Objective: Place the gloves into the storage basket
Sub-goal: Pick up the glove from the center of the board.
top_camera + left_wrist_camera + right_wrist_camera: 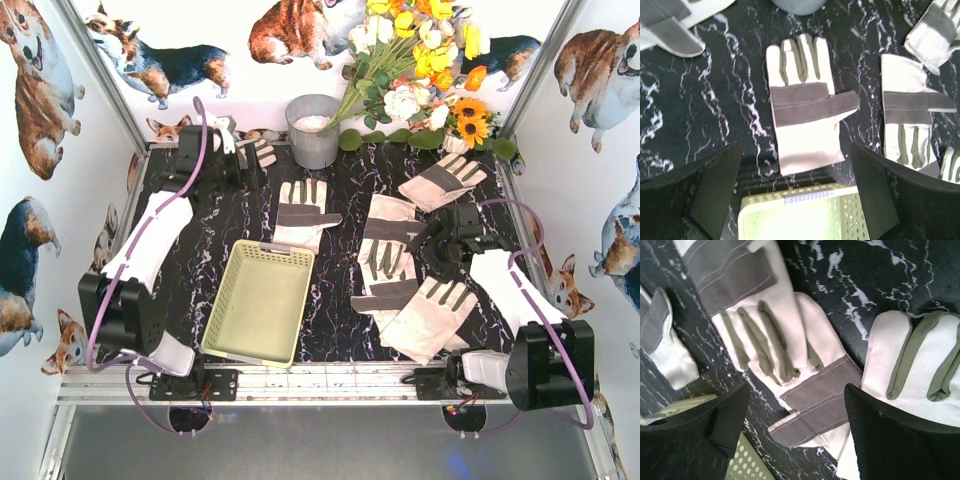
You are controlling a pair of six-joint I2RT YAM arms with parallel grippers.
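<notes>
Left fingers point(700, 190) and right fingers point(890, 440) both apart, empty; storage basket point(223, 297) holds nothing, all visible gloves point(300, 210) on the counter point(332, 300).

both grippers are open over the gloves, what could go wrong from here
1. The right gripper hangs over overlapping gloves; a pinch there may lift two at once or drag a neighbour along.
2. The lone glove below the left gripper lies flat, its cuff close to the storage basket; the gripper might slip off it or knock the basket aside.
</notes>
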